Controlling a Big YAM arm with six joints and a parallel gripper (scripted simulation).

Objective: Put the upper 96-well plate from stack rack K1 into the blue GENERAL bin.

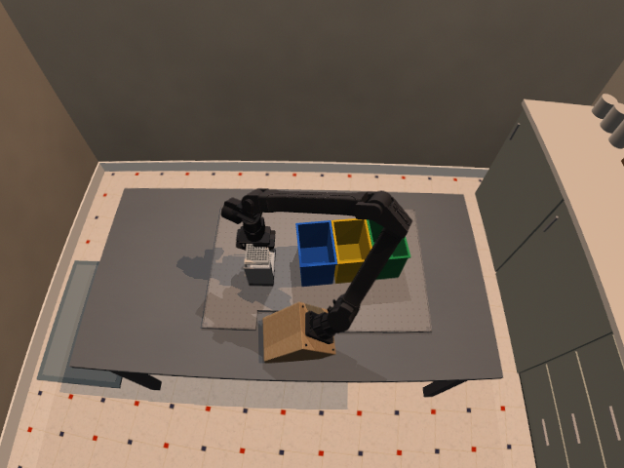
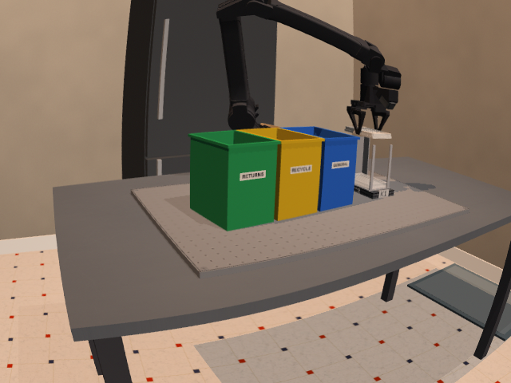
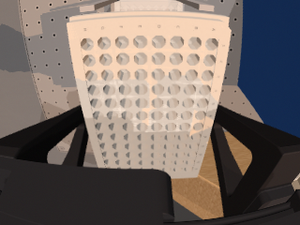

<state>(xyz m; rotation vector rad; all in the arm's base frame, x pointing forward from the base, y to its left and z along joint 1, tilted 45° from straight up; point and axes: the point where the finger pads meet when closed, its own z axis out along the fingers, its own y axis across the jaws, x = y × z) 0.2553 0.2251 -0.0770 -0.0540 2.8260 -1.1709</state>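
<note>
My gripper [image 2: 368,128] [image 3: 149,111] is shut on the upper 96-well plate [image 1: 256,253] [image 2: 374,133] [image 3: 150,82], a white plate with rows of round wells. It holds the plate level, a little above the posts of the stack rack K1 [image 1: 259,276] [image 2: 380,192]. The lower plate [image 2: 364,179] lies in the rack's bottom level. The blue bin labelled GENERAL [image 1: 317,274] [image 2: 338,185] [image 3: 272,56] stands upright just beside the rack. It is the nearest of the three bins in the row.
A yellow RECYCLE bin [image 1: 345,273] [image 2: 298,189] and a green RETURNS bin [image 1: 392,267] [image 2: 231,198] stand upright against the blue one. All are on a perforated board [image 1: 398,312] [image 2: 247,242]. A tan box [image 1: 290,334] covers the arm's base.
</note>
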